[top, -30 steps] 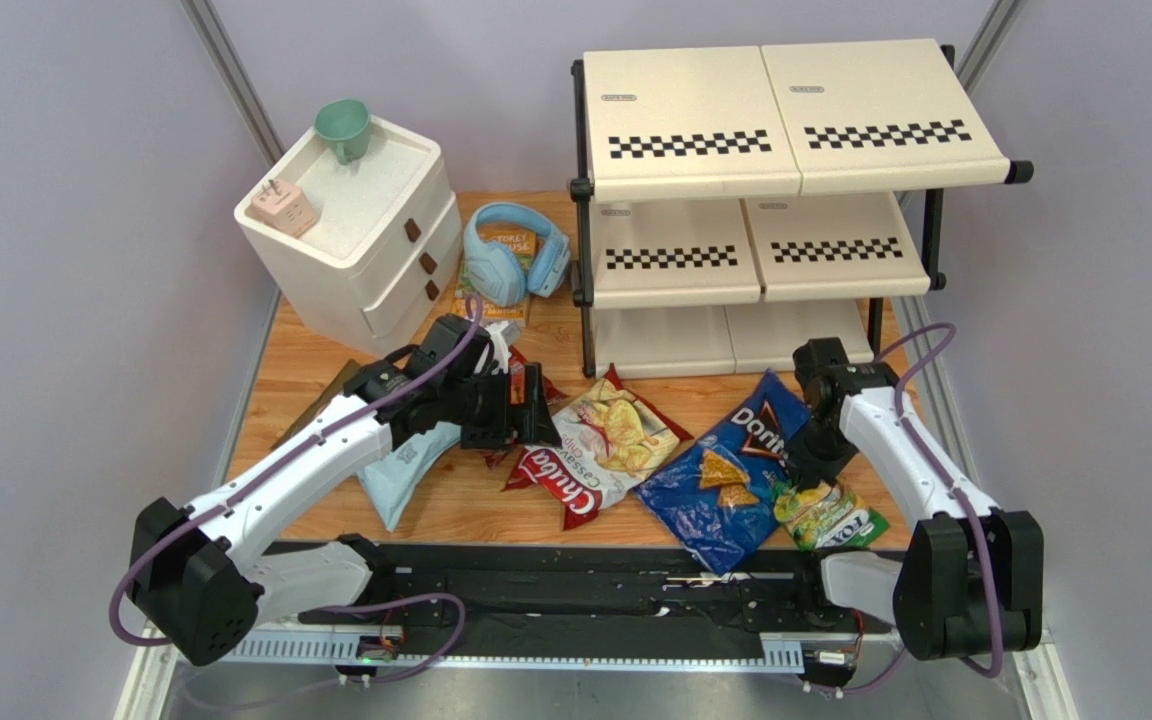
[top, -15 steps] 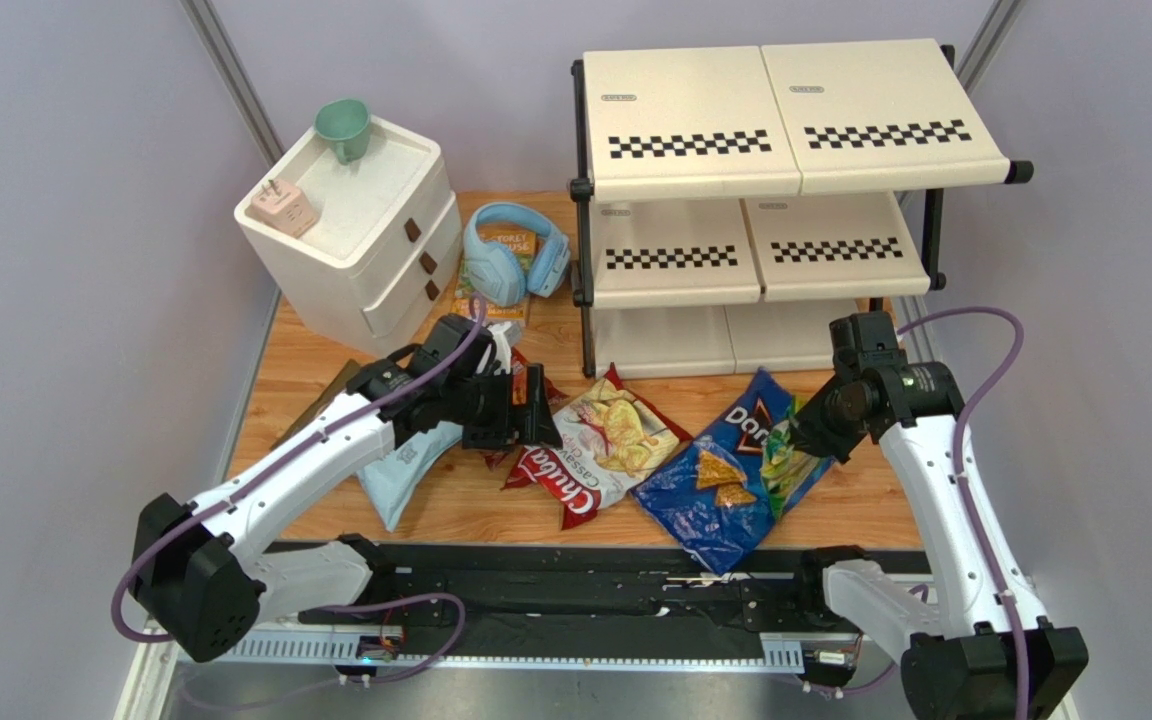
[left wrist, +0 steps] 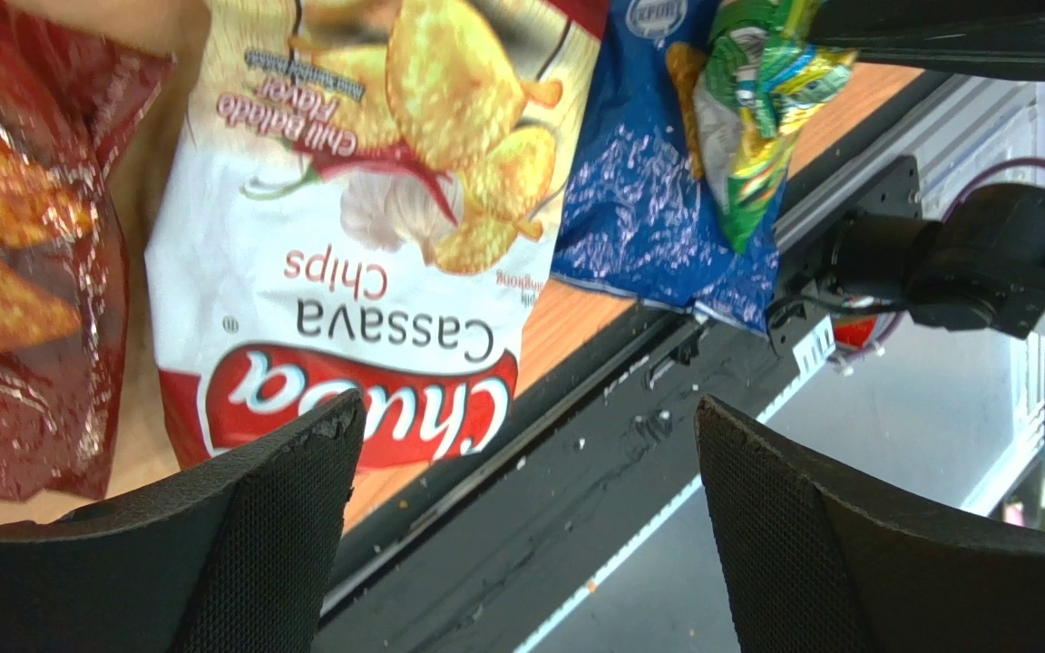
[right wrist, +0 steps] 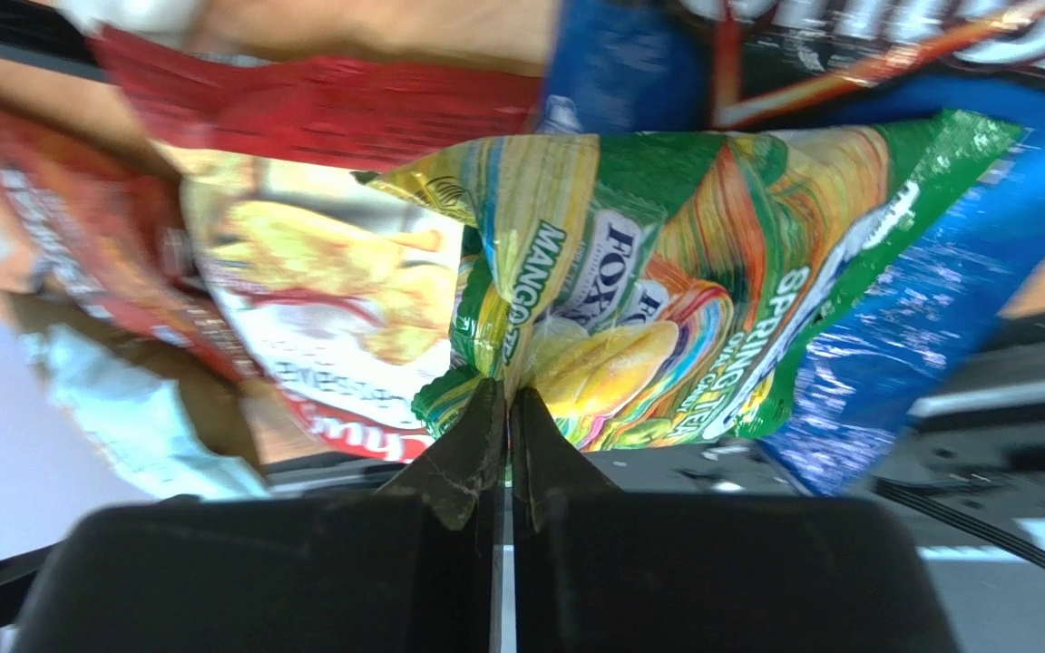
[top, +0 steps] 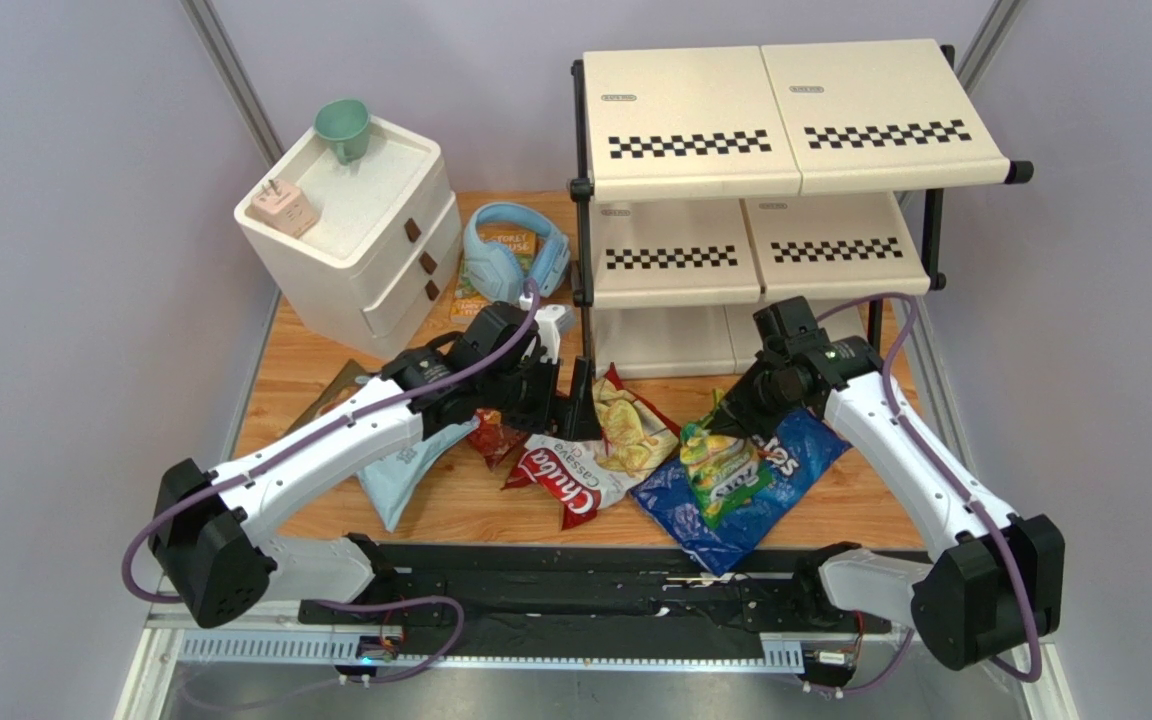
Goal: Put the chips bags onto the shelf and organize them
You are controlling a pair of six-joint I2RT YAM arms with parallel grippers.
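The right hand (right wrist: pixel 505 397) is clenched on the crimped edge of the small green-yellow bag (right wrist: pixel 651 259). It holds the bag over the blue Doritos bag (top: pixel 683 507), near the front of the bottom board of the cream shelf (top: pixel 778 135). The left hand (left wrist: pixel 521 415) is released, its two fingers spread wide and empty above the white-and-red Cassava Chips bag (left wrist: pixel 351 272), which lies flat on the wooden worktop (top: pixel 297 398) between the blue bag and the red Doritos bag (left wrist: pixel 24 272), with the pale-blue bag (top: pixel 399 477) lying under the left arm.
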